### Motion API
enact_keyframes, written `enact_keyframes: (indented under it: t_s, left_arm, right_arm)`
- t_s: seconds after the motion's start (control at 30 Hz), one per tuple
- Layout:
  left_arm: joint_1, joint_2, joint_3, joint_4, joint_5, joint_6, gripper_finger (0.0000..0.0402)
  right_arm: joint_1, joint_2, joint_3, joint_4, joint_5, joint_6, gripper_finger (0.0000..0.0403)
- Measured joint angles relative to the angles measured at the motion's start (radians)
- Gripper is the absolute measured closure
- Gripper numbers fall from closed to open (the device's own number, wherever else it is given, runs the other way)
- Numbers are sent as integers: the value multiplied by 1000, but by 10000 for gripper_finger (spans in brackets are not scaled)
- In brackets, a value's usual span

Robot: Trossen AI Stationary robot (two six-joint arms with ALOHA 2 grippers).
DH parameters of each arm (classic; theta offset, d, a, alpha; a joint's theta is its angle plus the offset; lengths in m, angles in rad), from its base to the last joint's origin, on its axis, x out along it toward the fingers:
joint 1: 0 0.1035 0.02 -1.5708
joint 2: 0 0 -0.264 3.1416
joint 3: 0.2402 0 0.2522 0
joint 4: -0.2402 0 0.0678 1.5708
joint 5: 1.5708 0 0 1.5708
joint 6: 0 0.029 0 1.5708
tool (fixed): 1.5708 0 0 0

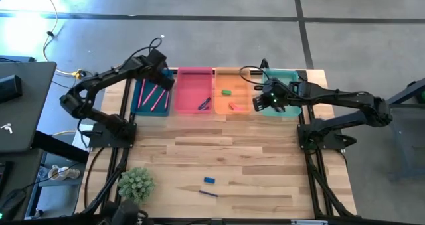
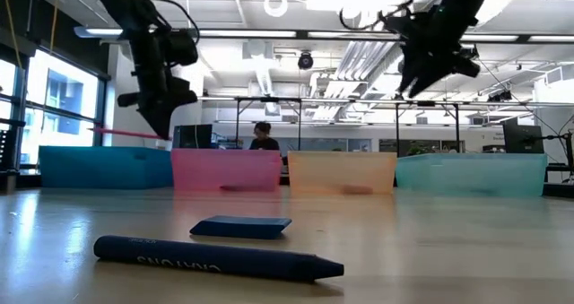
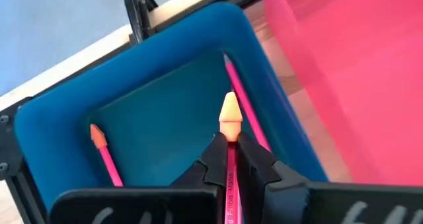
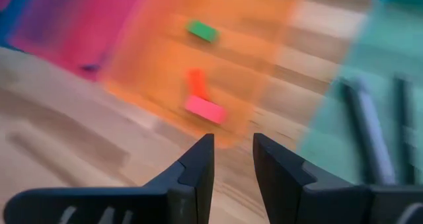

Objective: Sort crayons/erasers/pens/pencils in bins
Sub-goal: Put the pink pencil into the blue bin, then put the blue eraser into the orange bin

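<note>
My left gripper [image 1: 165, 77] is above the right wall of the dark blue bin [image 1: 151, 109] and is shut on a pink pencil [image 3: 230, 159]. Three more pink pencils [image 3: 106, 154] lie on that bin's floor. My right gripper [image 1: 258, 105] hovers open and empty over the near edge where the orange bin [image 1: 232, 80] meets the teal-green bin [image 1: 284, 79]. A green eraser [image 4: 201, 31] and a pink-red eraser [image 4: 205, 110] lie in the orange bin. A blue eraser [image 1: 209, 180] and a dark blue crayon [image 2: 215, 256] lie on the table near its front edge. My left gripper pinches the pink pencil's shaft [image 3: 231, 174] between its two fingers. The pencil's orange eraser end [image 3: 229, 115] sticks out past the fingertips. The pencil is lifted clear above the blue bin, and in the low view it juts out about level [image 2: 121, 133].
The pink bin [image 1: 194, 85] holds a dark stick [image 1: 204, 104]. Dark pens [image 4: 367, 125] lie in the teal-green bin. A small green plant [image 1: 136, 183] stands at the table's near left corner. Bare wood lies between the bins and the front edge.
</note>
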Motion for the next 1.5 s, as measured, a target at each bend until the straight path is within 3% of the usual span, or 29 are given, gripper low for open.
enact_keyframes:
  t_s: [0.33,0.5,0.63,0.9,1.1,1.33,1.5]
  left_arm:
    - [19,102,0,48,19,8,397]
    - [32,126,0,48,19,2,383]
    - [35,127,0,48,35,15,362]
    - [40,127,1,46,45,49,292]
    - [39,126,81,-67,45,162,248]
    - [40,111,225,-169,65,199,240]
    - [39,36,244,-184,138,199,245]
  right_arm:
    - [141,0,0,362,-6,-97,307]
    - [248,23,0,520,70,-199,307]
    - [317,69,0,633,89,-276,307]
    - [385,152,2,781,89,-283,307]
    - [397,217,143,726,92,-357,307]
    - [389,349,406,409,92,-427,307]
    - [406,453,558,202,64,-422,307]
